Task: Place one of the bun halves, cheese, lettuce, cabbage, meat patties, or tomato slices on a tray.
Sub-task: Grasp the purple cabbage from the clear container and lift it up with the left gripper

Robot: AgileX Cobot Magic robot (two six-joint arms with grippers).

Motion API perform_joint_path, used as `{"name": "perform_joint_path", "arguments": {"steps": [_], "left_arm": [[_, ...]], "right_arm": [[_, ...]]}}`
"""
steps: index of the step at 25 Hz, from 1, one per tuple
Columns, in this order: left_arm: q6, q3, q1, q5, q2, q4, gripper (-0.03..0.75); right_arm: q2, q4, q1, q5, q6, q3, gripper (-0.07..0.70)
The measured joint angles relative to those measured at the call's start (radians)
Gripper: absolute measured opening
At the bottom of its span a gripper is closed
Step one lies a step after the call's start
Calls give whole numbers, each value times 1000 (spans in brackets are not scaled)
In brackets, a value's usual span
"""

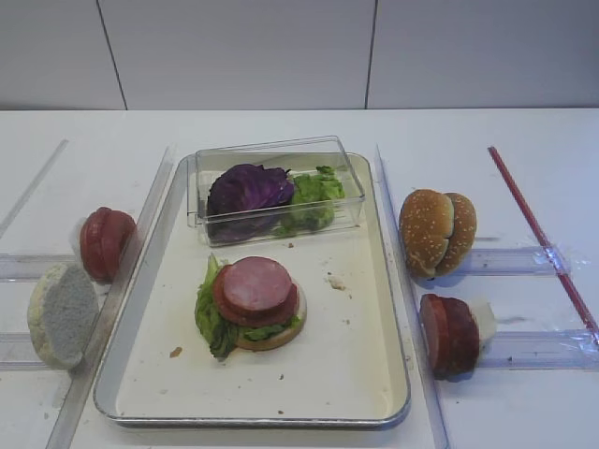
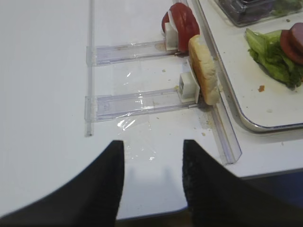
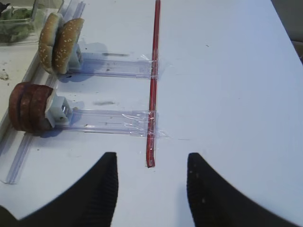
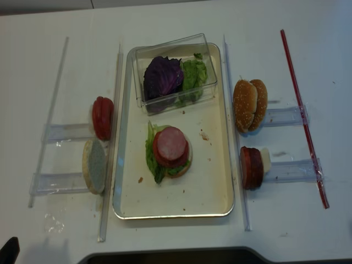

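The tray point(image 1: 370, 309) holds a stack: a bun base, lettuce point(image 1: 211, 318) and two round pink-red slices point(image 1: 255, 288). At the tray's far end, cabbage point(image 1: 247, 187) and more lettuce point(image 1: 316, 190) lie in a clear box. Left of the tray stand tomato slices point(image 1: 106, 243) and a bun half point(image 2: 204, 71). Two bun halves point(image 3: 59, 41) and meat patties point(image 3: 29, 107) stand on its right. No cheese shows. My left gripper point(image 2: 154, 144) hangs open over bare table near the front edge. My right gripper point(image 3: 152, 156) is open by a red strip's end.
The clear plastic box point(image 1: 348, 173) takes up the tray's far end. Clear plastic rails point(image 2: 137, 101) and white holder blocks prop the food on both sides. A long red strip point(image 3: 153, 80) is taped across the right rails. The table's front edge point(image 2: 265, 170) is close to my left gripper.
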Motion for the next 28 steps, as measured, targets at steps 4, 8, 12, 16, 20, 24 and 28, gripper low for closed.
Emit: {"name": "perform_joint_path", "arguments": {"steps": [4,8,12,16,20,24,28], "left_arm": [[0,0,0,0,0,0,282],[0,0,0,0,0,0,282],[0,0,0,0,0,0,282],[0,-20,0,38,10,0,282],[-25,-111,0,86,141,0,282],[-75,-236,0,92,331,0,295],[-100,-368,0,92,530,-21,351]], "right_arm": [[0,0,0,0,0,0,358],[0,0,0,0,0,0,358],[0,0,0,0,0,0,358],[0,0,0,0,0,0,358],[0,0,0,0,0,0,358],[0,0,0,0,0,0,358],[0,0,0,0,0,0,358]]}}
